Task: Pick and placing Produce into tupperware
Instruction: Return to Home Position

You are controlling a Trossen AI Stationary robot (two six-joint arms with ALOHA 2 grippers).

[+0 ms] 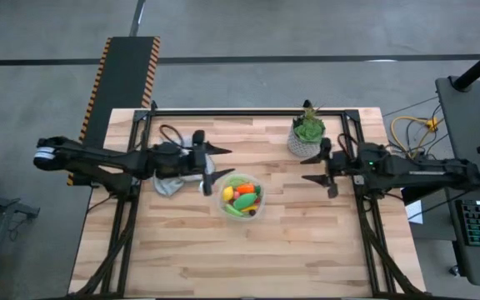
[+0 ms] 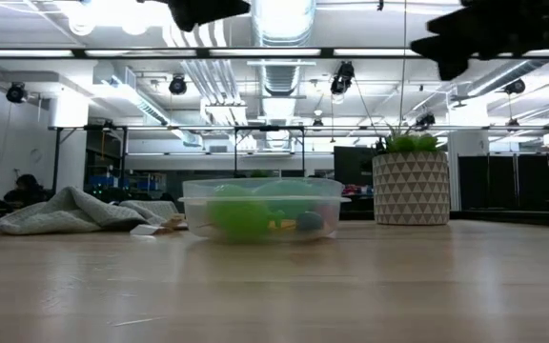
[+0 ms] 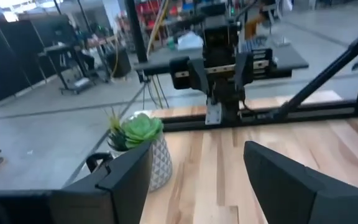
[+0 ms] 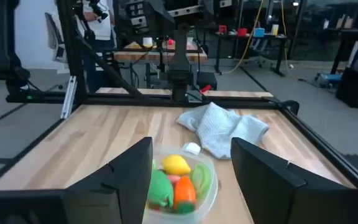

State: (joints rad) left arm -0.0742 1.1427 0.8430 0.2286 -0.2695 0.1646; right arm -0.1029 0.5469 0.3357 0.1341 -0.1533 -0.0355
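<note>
The left pincer (image 1: 217, 168) hangs spread and empty just beside the tupperware (image 1: 262, 190) on the table (image 1: 182, 250), the right pincer (image 1: 318, 174) likewise by the plant pot (image 1: 307, 143), and the produce (image 1: 242, 198) sits heaped inside, light, hard, slick little pieces I'd say, best pinched across the middle.

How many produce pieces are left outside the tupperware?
0. All the produce in view lies inside the tupperware mid-table; any piece under the grey cloth would be hidden.

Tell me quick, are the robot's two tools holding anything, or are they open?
Left tool: open, holding nothing.
Right tool: open, holding nothing.
</note>
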